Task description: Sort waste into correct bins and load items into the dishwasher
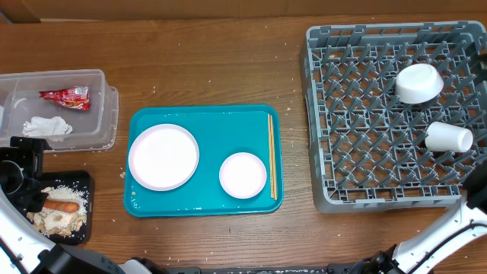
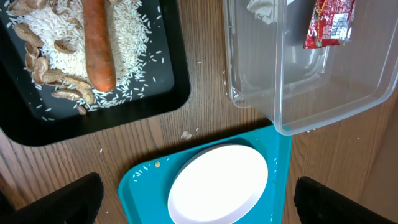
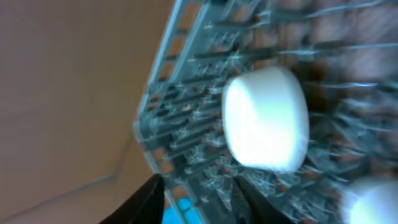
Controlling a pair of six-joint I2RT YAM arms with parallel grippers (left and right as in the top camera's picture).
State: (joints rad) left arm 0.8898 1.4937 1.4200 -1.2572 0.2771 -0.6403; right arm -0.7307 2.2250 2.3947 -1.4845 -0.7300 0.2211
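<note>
Where the tabletop (image 1: 213, 61) reaches 3 o'clock, the grey dish rack (image 1: 316, 114) holds a white bowl (image 1: 418, 83) and, at the bowl's 5 o'clock, a small cup (image 1: 447, 138). The teal tray (image 1: 205, 199) in the middle carries the plate (image 1: 163, 157), another bowl (image 1: 243, 175) and the chopsticks (image 1: 270, 156). At 9 o'clock the clear tub (image 1: 95, 114) holds the red wrapper (image 1: 66, 96) and the tissue (image 1: 46, 127). At 8 o'clock the black tray (image 1: 82, 183) holds the carrot stick (image 1: 62, 206) on crumbs (image 1: 61, 219). The left jaws are wide and hold nothing. The right jaws are partly open and hold nothing.

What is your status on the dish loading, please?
Left gripper open, empty, facing large white round plate on teal tray. Right gripper blurred, partly open, empty, near white bowl in grey pegged plastic rack. No obstruction seen.
</note>
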